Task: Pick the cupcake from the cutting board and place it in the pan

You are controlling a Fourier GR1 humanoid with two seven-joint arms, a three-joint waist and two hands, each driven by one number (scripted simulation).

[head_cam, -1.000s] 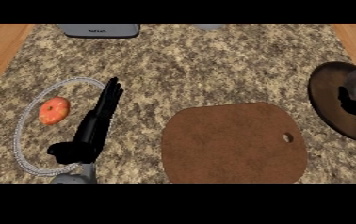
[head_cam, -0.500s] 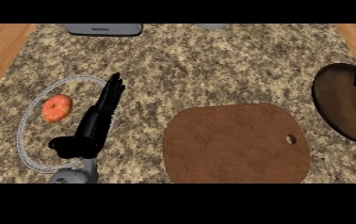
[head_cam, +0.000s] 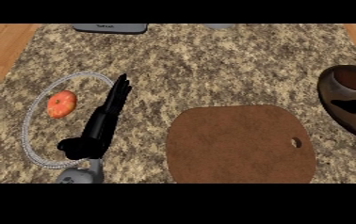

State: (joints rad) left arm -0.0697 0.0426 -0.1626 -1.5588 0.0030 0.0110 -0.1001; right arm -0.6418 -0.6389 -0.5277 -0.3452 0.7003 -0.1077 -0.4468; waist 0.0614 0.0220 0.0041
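Observation:
The brown cutting board (head_cam: 240,145), with a small hole near its right end, lies at the lower middle of the counter, and its top is bare. No cupcake shows anywhere on it. The dark brown pan (head_cam: 339,79) is cut off by the right edge of the head view; a lighter brown patch inside it is too cropped to identify. My left hand (head_cam: 101,124) rests on the counter left of the board, open, with straight fingers pointing away and nothing in it. My right hand's black fingertips show at the right edge, over the pan.
A clear round plate (head_cam: 28,124) with an orange-red fruit (head_cam: 61,104) on it lies just left of my left hand. A grey appliance (head_cam: 110,28) and another grey object (head_cam: 219,26) stand at the counter's far edge. Wooden floor (head_cam: 14,39) shows at far left.
The board and pan have drifted slightly right in the view, so less of the pan shows. My left hand has kept its pose and stayed open.

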